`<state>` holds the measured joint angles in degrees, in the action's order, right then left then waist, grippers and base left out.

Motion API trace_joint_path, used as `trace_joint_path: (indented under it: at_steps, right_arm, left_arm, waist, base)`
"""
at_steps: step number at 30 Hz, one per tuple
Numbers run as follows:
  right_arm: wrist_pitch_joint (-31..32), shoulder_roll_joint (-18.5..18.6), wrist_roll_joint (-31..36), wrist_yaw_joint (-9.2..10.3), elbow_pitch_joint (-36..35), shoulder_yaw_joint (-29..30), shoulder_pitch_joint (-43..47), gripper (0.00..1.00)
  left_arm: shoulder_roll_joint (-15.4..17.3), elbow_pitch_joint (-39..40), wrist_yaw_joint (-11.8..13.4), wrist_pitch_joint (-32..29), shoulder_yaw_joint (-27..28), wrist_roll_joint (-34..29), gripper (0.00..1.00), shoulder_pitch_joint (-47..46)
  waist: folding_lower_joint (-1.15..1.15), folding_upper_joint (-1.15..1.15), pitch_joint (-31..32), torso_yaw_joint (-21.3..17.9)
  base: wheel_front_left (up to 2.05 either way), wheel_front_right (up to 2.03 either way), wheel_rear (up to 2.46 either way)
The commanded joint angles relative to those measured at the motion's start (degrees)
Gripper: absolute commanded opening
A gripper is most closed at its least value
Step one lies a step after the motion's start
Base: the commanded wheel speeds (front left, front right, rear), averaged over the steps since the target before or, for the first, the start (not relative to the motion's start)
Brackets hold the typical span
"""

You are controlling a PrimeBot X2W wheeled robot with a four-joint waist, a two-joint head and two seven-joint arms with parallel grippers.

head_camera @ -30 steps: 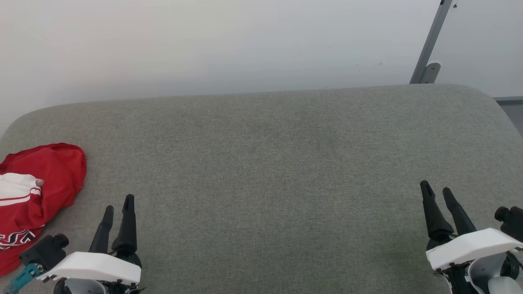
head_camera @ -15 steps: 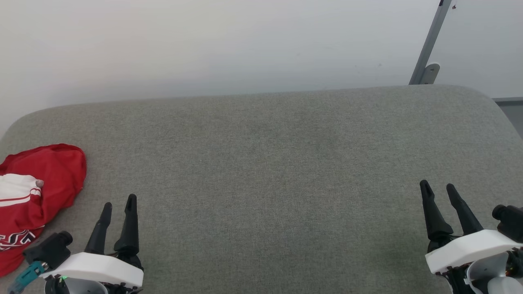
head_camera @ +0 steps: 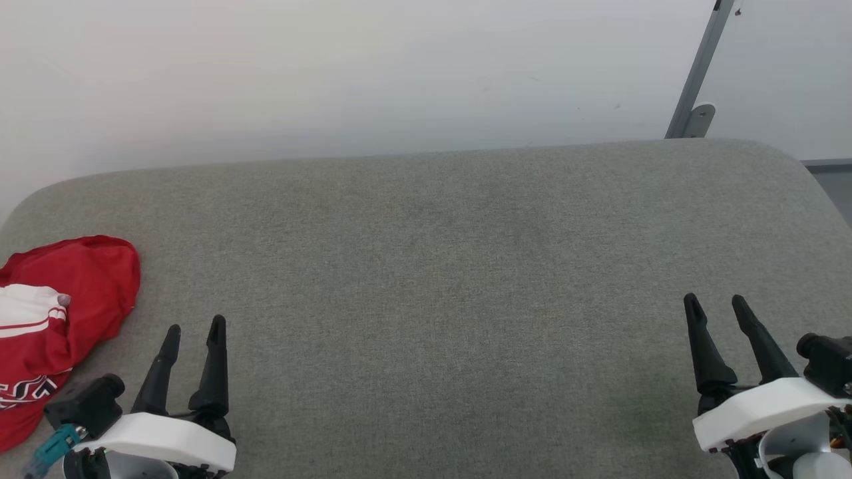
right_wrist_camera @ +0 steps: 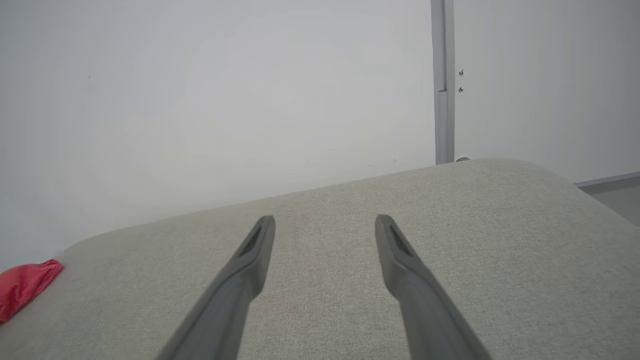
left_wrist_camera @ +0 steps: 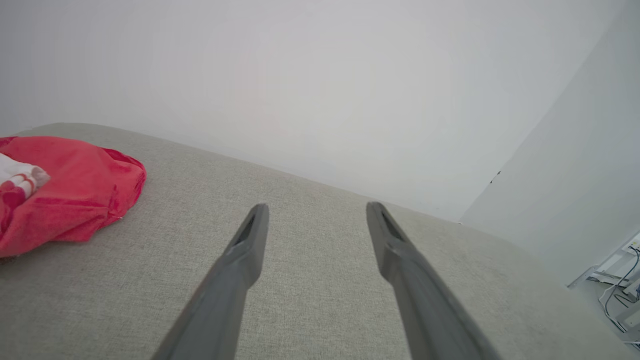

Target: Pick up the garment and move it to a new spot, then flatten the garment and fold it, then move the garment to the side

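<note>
Head view, entry one: left end effector point(head_camera: 196, 326), fingers parted, holding nothing, poised over the fabric-covered desk point(head_camera: 432, 253) near its front left corner. Entry two: right end effector point(head_camera: 716, 299), likewise parted and empty, near the front right corner. Entry three: the garment point(head_camera: 73, 293), red with a white striped sleeve, bunched in a heap at the desk's left edge. It lies near the left end effector without touching it, and well apart from the right one.

Step in hand, as judged: reach and pick up. The left end effector is the nearer. Advise turning it toward the left edge, lowering the parted fingers over a raised fold, and closing on a thick bunch rather than one thin layer, so the heap lifts whole.

View differences: head view shows part of the lettering point(head_camera: 26, 387) at the heap's near end. Left wrist view shows the heap's height and rumpled folds from low down. Right wrist view shows a red tip of it at the left edge, plus a grey post point(right_wrist_camera: 442, 85) behind the back right corner.
</note>
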<state>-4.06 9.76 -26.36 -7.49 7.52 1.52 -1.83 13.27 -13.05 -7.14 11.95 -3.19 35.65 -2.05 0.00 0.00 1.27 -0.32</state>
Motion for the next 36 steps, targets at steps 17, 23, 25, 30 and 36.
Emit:
trace_joint_path:
  at_steps: [17, 23, 25, 30, 36]
  right_arm:
    - [-1.5, 1.0, 8.1, 0.01, -1.6, -0.5, 0.8, 1.0]
    - [-1.8, 1.1, 10.6, 0.01, -2.1, -0.4, 1.0, 1.0]
    - [-1.8, 1.1, 11.0, 0.01, -2.2, -0.4, 0.9, 1.0]
    - [-2.1, 1.4, 12.2, 0.01, -2.2, -0.2, 1.1, 1.0]
    - [-2.0, 1.1, 12.4, 0.01, -2.0, 0.2, 1.1, 1.0]
  left_arm:
    - [1.8, 0.1, -0.3, 2.3, -1.7, -6.6, 1.0, 0.4]
    - [2.1, 0.1, -0.3, 2.9, -1.7, -8.3, 1.0, 0.5]
    - [2.2, 0.1, -0.3, 3.0, -1.7, -8.6, 1.0, 0.5]
    - [2.2, 0.2, -0.4, 3.3, -1.4, -9.4, 1.0, 0.6]
    - [1.8, 0.1, -0.4, 3.3, -1.0, -9.2, 1.0, 0.6]
  waist:
    - [0.0, 0.0, 0.3, 0.0]
    - [0.0, 0.0, 0.3, -0.1]
    - [0.0, 0.0, 0.3, -0.1]
    - [0.0, 0.0, 0.4, -0.1]
    - [0.0, 0.0, 0.4, -0.1]
  base:
    - [0.0, 0.0, 0.0]
    - [0.0, 0.0, 0.0]
    - [0.0, 0.0, 0.0]
    - [0.0, 0.0, 0.0]
    - [0.0, 0.0, 0.0]
